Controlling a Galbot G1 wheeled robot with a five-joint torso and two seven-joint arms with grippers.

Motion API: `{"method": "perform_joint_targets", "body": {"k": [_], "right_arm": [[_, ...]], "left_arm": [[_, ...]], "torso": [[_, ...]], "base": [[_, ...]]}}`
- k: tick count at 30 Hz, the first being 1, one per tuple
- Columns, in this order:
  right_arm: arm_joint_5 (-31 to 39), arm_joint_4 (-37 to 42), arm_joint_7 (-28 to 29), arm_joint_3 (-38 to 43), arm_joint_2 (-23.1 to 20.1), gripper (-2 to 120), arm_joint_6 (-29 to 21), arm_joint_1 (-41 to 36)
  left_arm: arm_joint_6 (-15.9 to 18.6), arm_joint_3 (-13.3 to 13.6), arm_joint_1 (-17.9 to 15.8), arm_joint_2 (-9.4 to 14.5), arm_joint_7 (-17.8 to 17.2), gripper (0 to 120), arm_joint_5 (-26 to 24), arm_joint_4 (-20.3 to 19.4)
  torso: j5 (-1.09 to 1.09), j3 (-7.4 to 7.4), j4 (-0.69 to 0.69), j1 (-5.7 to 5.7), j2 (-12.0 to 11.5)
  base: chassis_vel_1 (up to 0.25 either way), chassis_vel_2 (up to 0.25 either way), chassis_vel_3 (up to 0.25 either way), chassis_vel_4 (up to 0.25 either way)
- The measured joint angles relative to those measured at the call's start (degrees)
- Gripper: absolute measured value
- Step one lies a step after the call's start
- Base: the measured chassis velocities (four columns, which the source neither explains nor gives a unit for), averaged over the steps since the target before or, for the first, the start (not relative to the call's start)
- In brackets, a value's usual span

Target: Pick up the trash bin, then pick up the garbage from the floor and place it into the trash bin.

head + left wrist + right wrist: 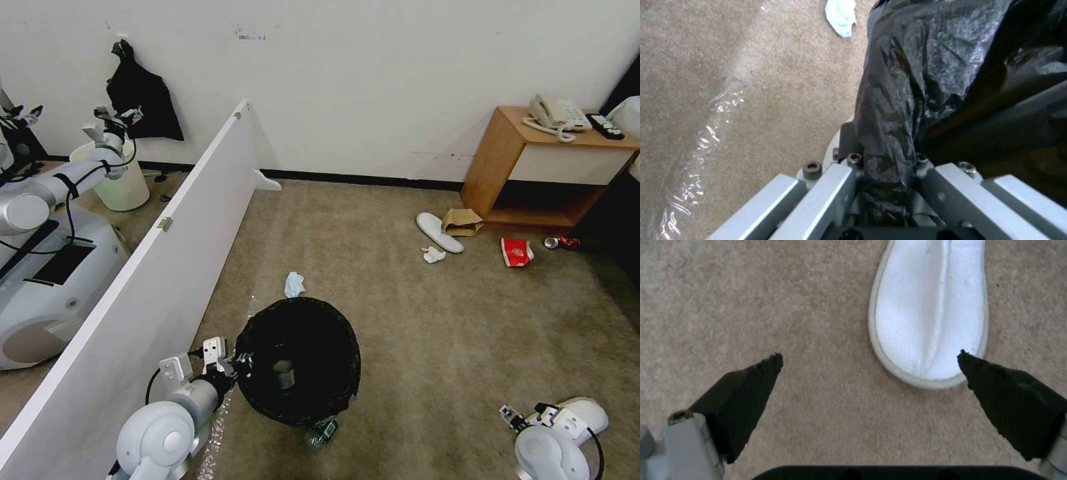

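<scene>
Left gripper (235, 365): clamped on the bag-lined rim of the trash bin (298, 360), carried low on the robot's left.

Right gripper (869, 361): fingers spread, hovering over carpet; nearer arm to the white slipper (931, 306), which lies ahead, offset toward one fingertip, long axis pointing away.

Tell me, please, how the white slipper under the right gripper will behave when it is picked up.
The slipper looks thin, flat and cloth-like, so it probably weighs little and may bend or droop. The right gripper hangs open above the carpet beside its end; lying flat, it may be hard to pinch except at the edge.
</scene>
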Motion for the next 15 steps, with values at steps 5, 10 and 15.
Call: {"method": "perform_joint_targets", "body": {"k": [5,10,15], "right_arm": [[-0.1,-1.9,-0.7,0.2,-0.2,100,0.4,1.0],[-0.4,-4.2,-1.4,0.3,-0.2,100,0.7,2.1],[-1.0,-6.5,-2.3,0.5,-0.2,100,1.0,3.1]], "left_arm": [[0.0,0.5,-0.3,0.0,0.0,2,0.2,0.3],[-0.1,0.7,-0.8,0.0,0.0,2,0.4,0.4],[-0.1,0.8,-1.1,0.0,0.0,2,0.4,0.7]], "torso": [[0.0,0.0,-0.01,0.0,0.0],[0.0,0.0,0.0,0.0,0.0],[0.0,0.0,0.0,0.0,0.0]], "base": [[0.0,0.0,0.0,0.0],[0.0,0.0,0.0,0.0],[0.0,0.0,0.0,0.0]]}}
